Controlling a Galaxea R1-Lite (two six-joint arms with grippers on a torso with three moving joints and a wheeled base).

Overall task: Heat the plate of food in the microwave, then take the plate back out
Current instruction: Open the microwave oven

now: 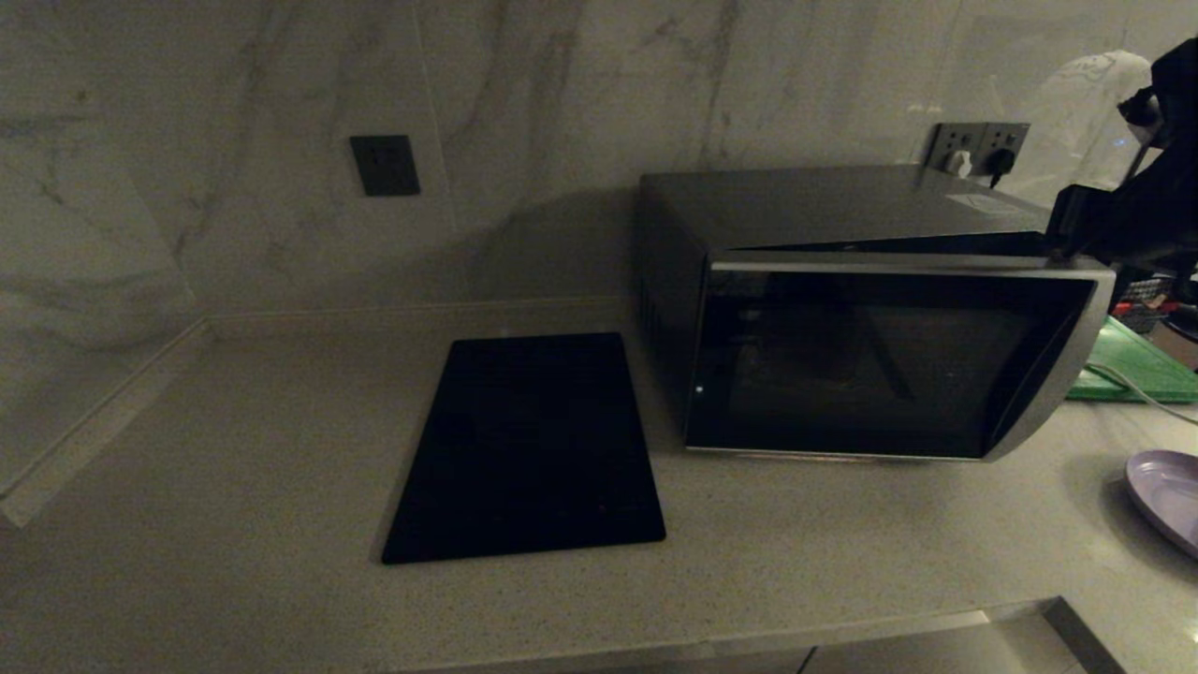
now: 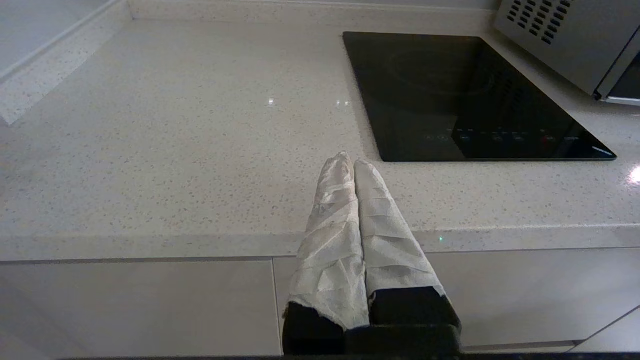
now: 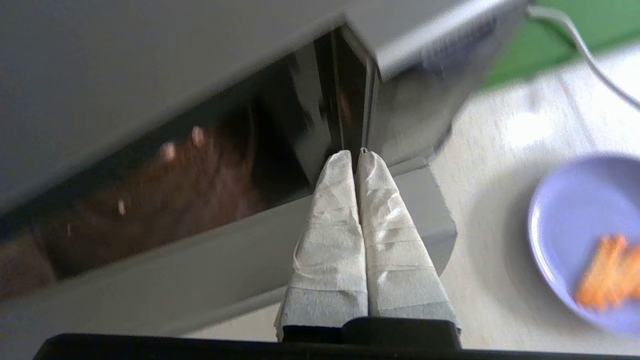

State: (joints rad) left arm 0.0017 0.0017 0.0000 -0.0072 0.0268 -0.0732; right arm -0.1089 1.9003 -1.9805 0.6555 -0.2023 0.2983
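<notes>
The microwave stands on the counter at the right, its black glass door tilted ajar along the top edge. My right arm reaches in at the door's upper right corner. My right gripper is shut, its taped tips at the gap between door and body, with nothing between them. The plate of food, pale lavender with orange sticks, lies on the counter to the right of the microwave, and its rim shows at the head view's right edge. My left gripper is shut and parked before the counter's front edge.
A flat black slab is set into the counter left of the microwave. A green board with a white cable across it lies behind the plate. A marble wall with sockets backs the counter.
</notes>
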